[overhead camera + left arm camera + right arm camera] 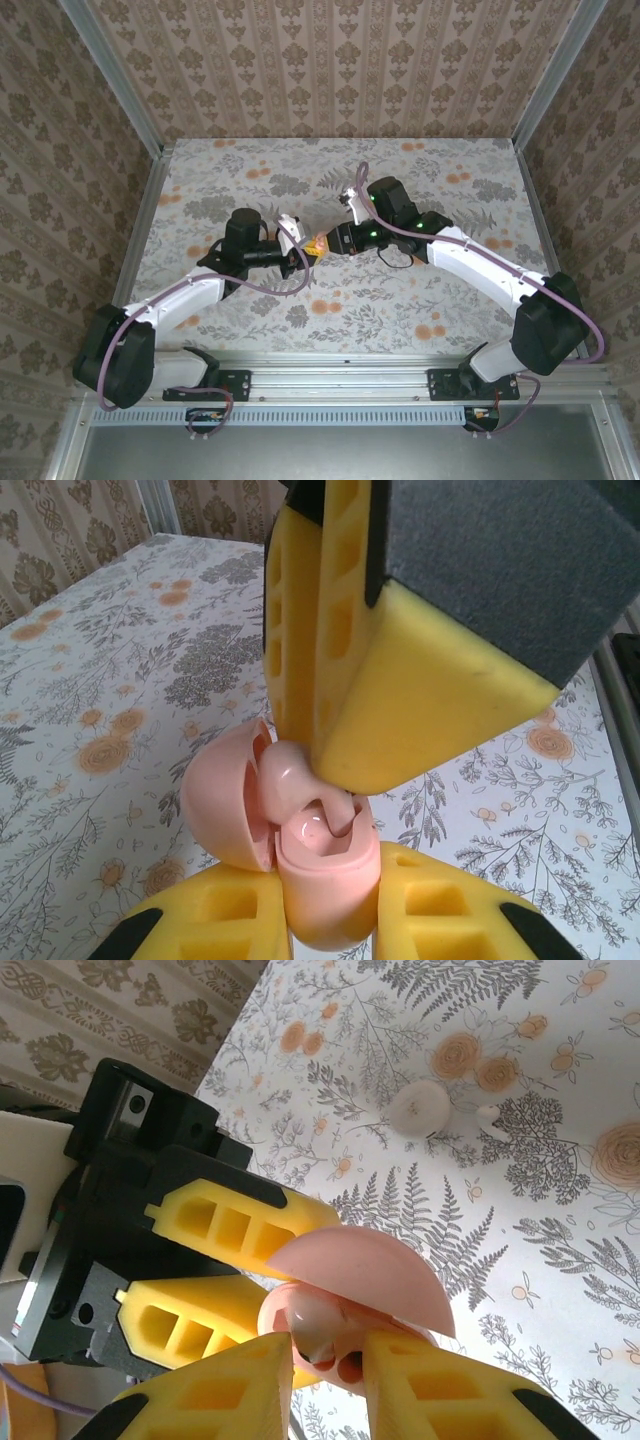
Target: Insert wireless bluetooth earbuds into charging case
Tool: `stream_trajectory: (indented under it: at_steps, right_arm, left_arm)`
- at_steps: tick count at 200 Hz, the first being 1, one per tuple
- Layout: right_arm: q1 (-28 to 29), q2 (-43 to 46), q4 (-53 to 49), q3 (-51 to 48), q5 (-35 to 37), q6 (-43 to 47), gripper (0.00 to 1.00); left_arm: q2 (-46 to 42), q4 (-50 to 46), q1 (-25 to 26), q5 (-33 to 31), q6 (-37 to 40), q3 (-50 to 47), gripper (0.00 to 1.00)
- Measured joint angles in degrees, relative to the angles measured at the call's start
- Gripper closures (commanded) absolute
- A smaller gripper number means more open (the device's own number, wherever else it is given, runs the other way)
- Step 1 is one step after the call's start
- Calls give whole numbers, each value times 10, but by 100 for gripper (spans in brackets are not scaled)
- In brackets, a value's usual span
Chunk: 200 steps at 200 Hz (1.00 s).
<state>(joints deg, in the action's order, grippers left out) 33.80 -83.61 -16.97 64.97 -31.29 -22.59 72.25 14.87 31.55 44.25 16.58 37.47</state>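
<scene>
My left gripper [330, 908] is clamping the open charging case [328, 875] while my right gripper [328, 1352] is pinching an earbud [312, 1325] inside it.

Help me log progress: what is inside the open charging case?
One earbud is partly seated in the charging case, pinched by the right gripper. Beside it, a glossy pocket looks bare. The rest of the interior is covered by that gripper's finger.

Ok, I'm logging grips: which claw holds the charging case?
The left claw: its fingers clamp the base of the charging case, lid open. The right claw instead pinches an earbud at the case's opening.
</scene>
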Motion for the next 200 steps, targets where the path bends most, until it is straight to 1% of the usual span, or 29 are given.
stream_trajectory:
  at_steps: [22,75,143,200]
  right_arm:
    - [0,7,-2,0,0,3,70]
    - [-18,53,12,-7,-19,-9,69]
    - [-20,53,21,-15,-44,-61,68]
    - [-20,46,22,-20,-52,-75,68]
  left_arm:
    - [0,-1,0,-1,1,0,81]
    - [0,-4,0,-2,3,0,81]
    - [-11,-4,4,-2,13,0,81]
    - [-11,-4,4,-2,13,0,81]
